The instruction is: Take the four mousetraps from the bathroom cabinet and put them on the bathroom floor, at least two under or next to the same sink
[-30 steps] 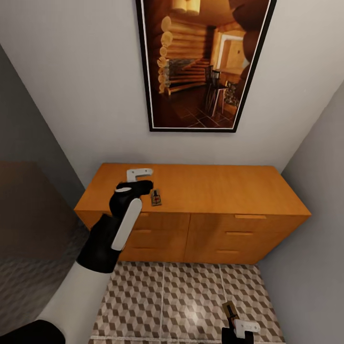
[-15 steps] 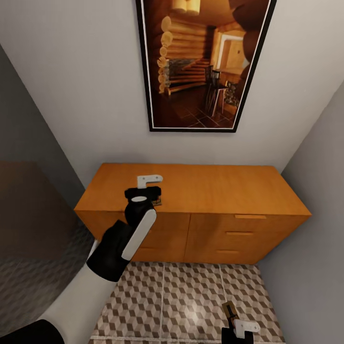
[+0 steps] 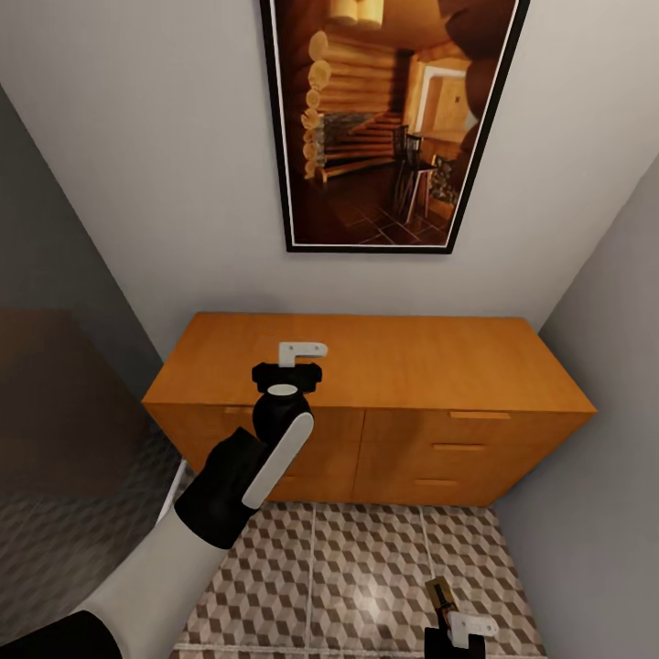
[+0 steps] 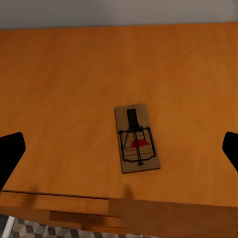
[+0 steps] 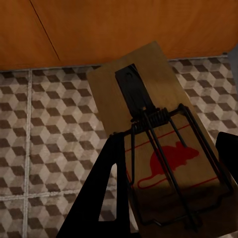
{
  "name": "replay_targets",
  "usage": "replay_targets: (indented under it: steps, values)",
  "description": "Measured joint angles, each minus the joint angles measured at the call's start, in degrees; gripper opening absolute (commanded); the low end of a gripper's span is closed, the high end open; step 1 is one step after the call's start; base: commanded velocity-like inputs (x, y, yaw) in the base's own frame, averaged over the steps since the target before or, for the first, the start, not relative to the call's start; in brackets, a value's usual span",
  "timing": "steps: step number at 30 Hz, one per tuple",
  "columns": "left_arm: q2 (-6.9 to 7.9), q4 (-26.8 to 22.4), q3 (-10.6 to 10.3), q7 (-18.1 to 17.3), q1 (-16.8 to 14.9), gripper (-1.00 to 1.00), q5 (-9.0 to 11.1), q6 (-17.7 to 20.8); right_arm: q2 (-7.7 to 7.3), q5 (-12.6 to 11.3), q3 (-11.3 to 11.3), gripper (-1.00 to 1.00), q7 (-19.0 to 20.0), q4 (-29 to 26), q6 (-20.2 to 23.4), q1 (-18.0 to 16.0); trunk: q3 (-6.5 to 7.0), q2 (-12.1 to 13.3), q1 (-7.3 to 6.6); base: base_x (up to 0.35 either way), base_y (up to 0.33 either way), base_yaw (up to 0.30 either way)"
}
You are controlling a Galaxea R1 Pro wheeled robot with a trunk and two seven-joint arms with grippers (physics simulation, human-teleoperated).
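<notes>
— Grey walls close us into a narrow corner, with a big dark-framed picture of a log-cabin interior (image 3: 394, 119) hanging above the wide low orange-brown wooden cabinet (image 3: 430, 366). How far along do we judge ourselves?

— Partway, at best. One small flat tan wooden mousetrap with a dark wire spring and a red mouse mark (image 5: 158, 144) sits in our right gripper (image 3: 455, 627), low over the bathroom floor of brown, beige and white cube-patterned tiles (image 3: 366, 567). The right wrist view shows the dark fingers against its edges, so we read that pincer as closed on it, carried and not yet set down.

— And the left side?

— Our left gripper (image 3: 288, 373) hangs over the cabinet top, and the left wrist view looks straight down on a second mousetrap (image 4: 137, 139) lying flat on the wood near the front edge, above the drawers. The two dark fingertips (image 4: 10, 153) stand far out at either side, so the pincer is spread wide, with nothing in it and clear of the trap.

— So what remains?

— Picking that one up, then laying both on the tiles; by our count two more traps are unaccounted for.

— What can't we make out?

— From the head view the left wrist covers the trap on the cabinet. The right gripper is cut off at the frame's bottom edge, and the drawers are shut, so their contents are hidden.
</notes>
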Motion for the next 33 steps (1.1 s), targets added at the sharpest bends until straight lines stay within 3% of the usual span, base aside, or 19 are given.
replay_targets:
  steps: [14,17,21,25,33]
  values:
    - [0.11,-0.04,-0.13,-0.13,0.00,1.00,0.36,0.06,0.00,0.00,0.00,-1.00,0.01,0.00,-0.01,0.00,-0.15,0.00,0.00,0.000,0.000,0.000]
    - [0.21,-0.05,-0.13,-0.16,0.00,1.00,1.37,0.06,0.00,0.00,0.00,-1.00,0.00,0.00,0.00,0.00,-0.34,0.00,0.00,0.000,0.000,0.000]
    - [0.49,-0.05,-0.18,-0.23,0.01,1.00,5.35,-0.02,0.00,0.00,0.00,-1.00,-0.01,0.00,0.00,0.00,-0.63,0.00,0.00,0.000,0.000,0.000]
    - [0.95,-0.16,-0.19,-0.26,0.00,1.00,7.93,-0.04,0.00,0.00,0.00,-1.00,-0.01,0.00,0.00,0.00,-0.94,0.00,0.00,0.000,0.000,0.000]
    - [1.20,-0.20,-0.20,-0.19,0.00,1.00,8.88,-0.05,0.00,0.00,0.00,-1.00,0.00,0.00,0.00,0.00,-1.61,0.00,0.00,0.000,0.000,0.000]
